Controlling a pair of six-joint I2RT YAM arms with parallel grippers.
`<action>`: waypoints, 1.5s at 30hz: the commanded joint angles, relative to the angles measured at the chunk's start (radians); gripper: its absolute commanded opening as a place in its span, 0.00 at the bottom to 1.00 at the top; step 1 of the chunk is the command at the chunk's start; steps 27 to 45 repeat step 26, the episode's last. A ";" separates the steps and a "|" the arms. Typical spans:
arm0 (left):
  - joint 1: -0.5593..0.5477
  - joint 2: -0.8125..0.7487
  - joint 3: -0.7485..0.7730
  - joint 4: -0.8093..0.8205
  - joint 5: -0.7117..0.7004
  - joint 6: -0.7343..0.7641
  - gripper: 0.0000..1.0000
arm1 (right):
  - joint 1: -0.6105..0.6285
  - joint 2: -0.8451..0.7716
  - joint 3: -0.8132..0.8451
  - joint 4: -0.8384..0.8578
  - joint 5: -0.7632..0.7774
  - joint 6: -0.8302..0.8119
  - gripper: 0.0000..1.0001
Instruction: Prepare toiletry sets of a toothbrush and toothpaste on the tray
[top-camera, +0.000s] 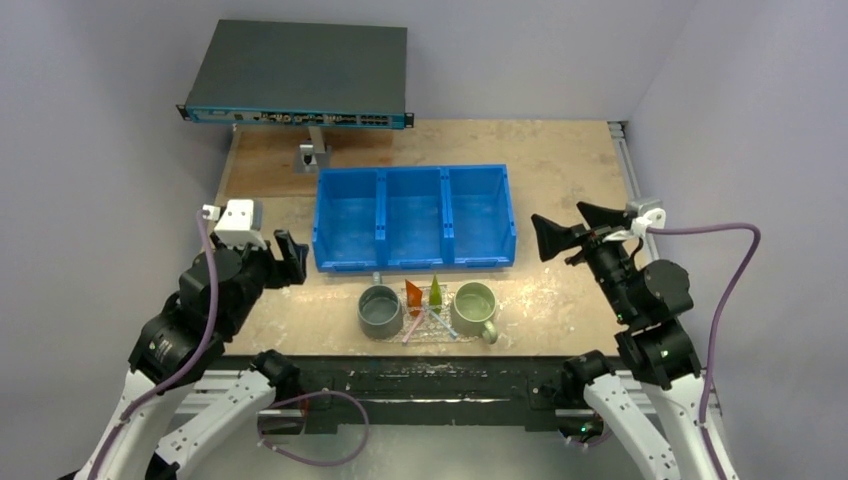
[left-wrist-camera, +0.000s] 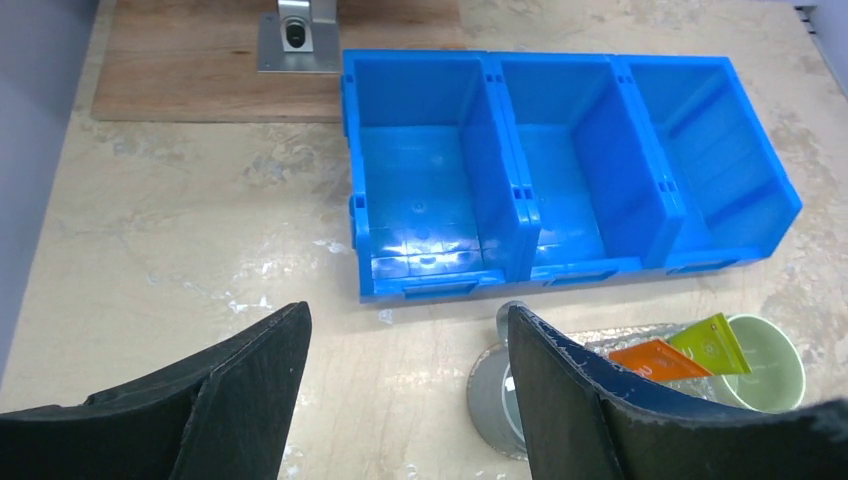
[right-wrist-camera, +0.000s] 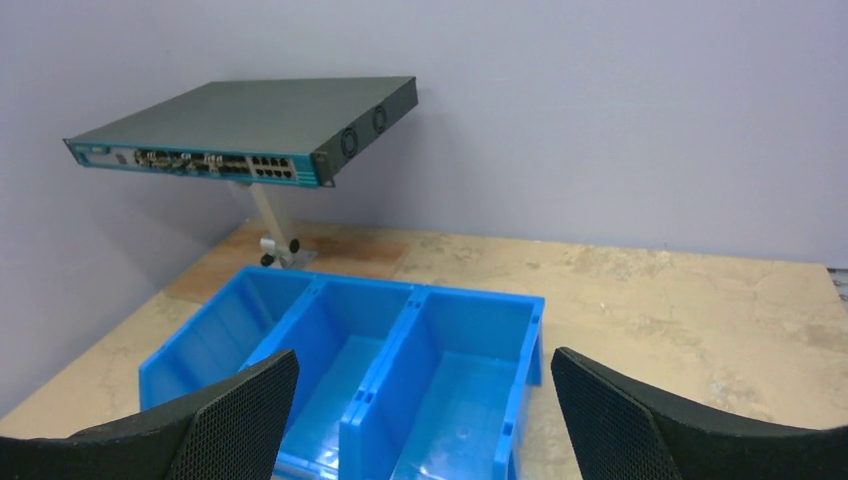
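Blue plastic takes up the middle of the table: a three-compartment bin (top-camera: 415, 257) sits there with its open top showing bare floors. Just in front of it, close to the table's near edge, the transparent tray (top-camera: 447, 336) lies between a grey mug (top-camera: 380, 326) on its left and a pale-green mug (top-camera: 473, 310) on its right. On the tray, the orange tube (top-camera: 412, 295) and the green tube (top-camera: 436, 291) lie side by side at the far end, narrow ends pointing toward the bin. Two thin pale toothbrushes (top-camera: 417, 326) lie crossed nearer the front; at this size I cannot tell exactly where their ends rest. The left gripper (top-camera: 292, 258) hovers near the table's left edge, well apart from the tray, its black jaws spread with nothing between them. The right gripper (top-camera: 560, 216) hangs over the right side, jaws wide apart and empty. A network switch (top-camera: 300, 70) stands on a post at the far left corner.
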 joint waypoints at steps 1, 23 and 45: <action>0.005 -0.072 -0.066 0.043 0.078 -0.022 0.71 | -0.003 -0.072 -0.052 -0.001 -0.009 -0.021 0.99; 0.006 -0.316 -0.218 -0.002 0.202 -0.075 0.74 | -0.002 -0.171 -0.154 0.014 0.025 0.124 0.99; 0.005 -0.327 -0.220 0.000 0.202 -0.075 0.74 | -0.002 -0.176 -0.160 0.013 0.053 0.143 0.99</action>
